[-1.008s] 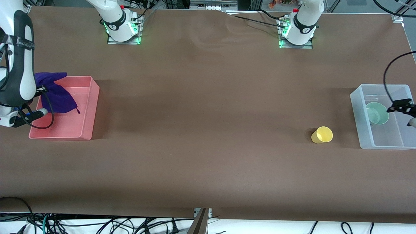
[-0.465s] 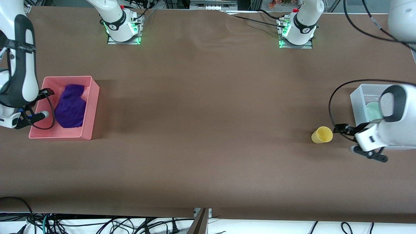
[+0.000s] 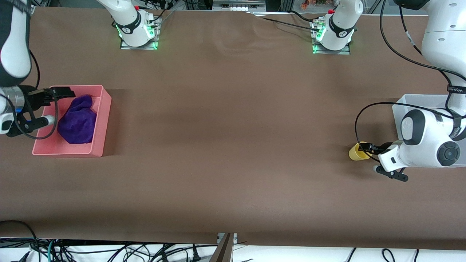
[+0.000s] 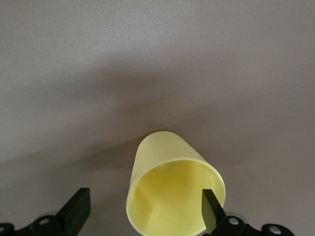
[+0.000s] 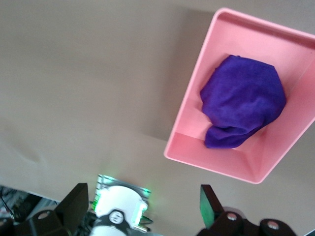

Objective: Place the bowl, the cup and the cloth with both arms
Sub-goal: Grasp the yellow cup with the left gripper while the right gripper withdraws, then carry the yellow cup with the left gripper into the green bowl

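Your left gripper (image 3: 365, 147) is down at the cup (image 3: 355, 152), fingers spread wide and holding nothing. In the left wrist view one finger (image 4: 78, 210) stands clear outside the cup (image 4: 170, 189) while the other finger (image 4: 210, 210) sits at the rim, apparently just inside the mouth, so you look lined up to pinch one wall rather than span the whole cup.

The cup stands upright on the brown table (image 3: 233, 145), toward the left arm's end, near the clear bin (image 3: 400, 109). Expect it to be very light, thin plastic, smooth and a little springy: a hard squeeze will likely flex the wall, and a nudge before closing could tip or slide it. Take the wall just below the rim, squarely, and close gently.

The bowl cannot be seen now; the left arm covers most of the clear bin.

Your right gripper (image 3: 54, 92) hangs over the edge of the pink bin (image 3: 102, 123), fingers apart and empty. The cloth (image 3: 77, 120) lies bunched inside that bin, soft and limp, and looks placed.
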